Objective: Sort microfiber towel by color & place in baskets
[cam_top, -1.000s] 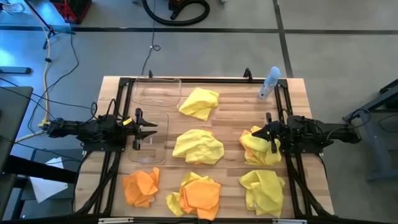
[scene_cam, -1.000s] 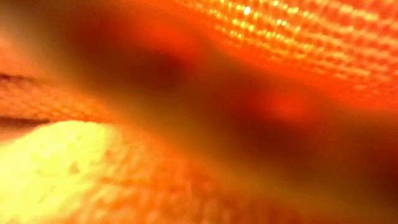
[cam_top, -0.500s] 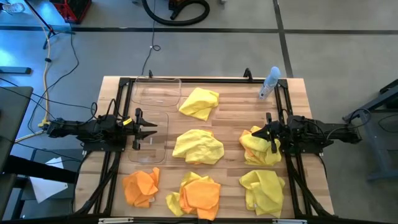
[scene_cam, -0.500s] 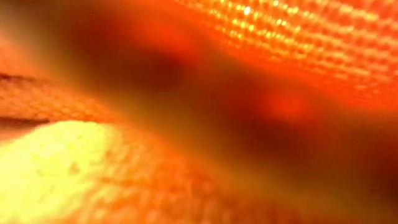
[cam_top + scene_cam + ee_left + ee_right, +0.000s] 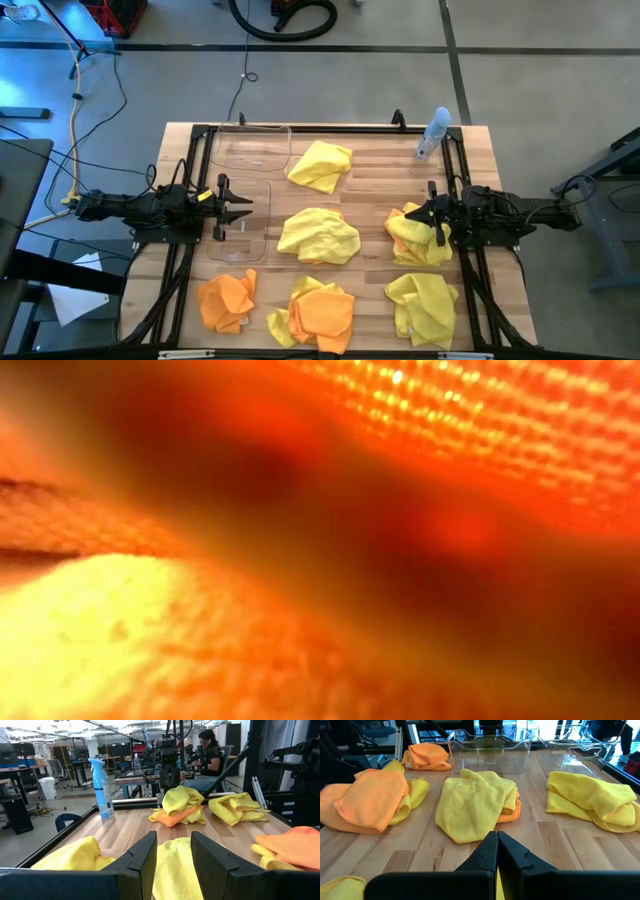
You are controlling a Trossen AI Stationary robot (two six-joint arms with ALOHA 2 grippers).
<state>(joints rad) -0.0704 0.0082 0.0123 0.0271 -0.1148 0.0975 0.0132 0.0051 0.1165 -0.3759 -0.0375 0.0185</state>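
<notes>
Several microfiber towels lie crumpled on the wooden table: yellow ones at the far middle (image 5: pixel 320 165), the centre (image 5: pixel 318 236) and the near right (image 5: pixel 422 305); an orange one at the near left (image 5: pixel 227 300); an orange-and-yellow heap at the near middle (image 5: pixel 315 312); and a yellow-on-orange heap at the right (image 5: pixel 412 238). Two clear baskets (image 5: pixel 251 150) (image 5: pixel 240 232) stand at the left. My left gripper (image 5: pixel 243 208) hangs open over the nearer basket. My right gripper (image 5: pixel 432 222) is shut, hanging over the right heap. An orange towel (image 5: pixel 450 480) fills the low view.
A clear spray bottle (image 5: pixel 432 135) with a blue head stands at the far right corner. Black frame rails (image 5: pixel 190 190) run along both sides of the table. Bare wood (image 5: pixel 560 840) shows between the towels. A person (image 5: pixel 207 750) sits in the room beyond.
</notes>
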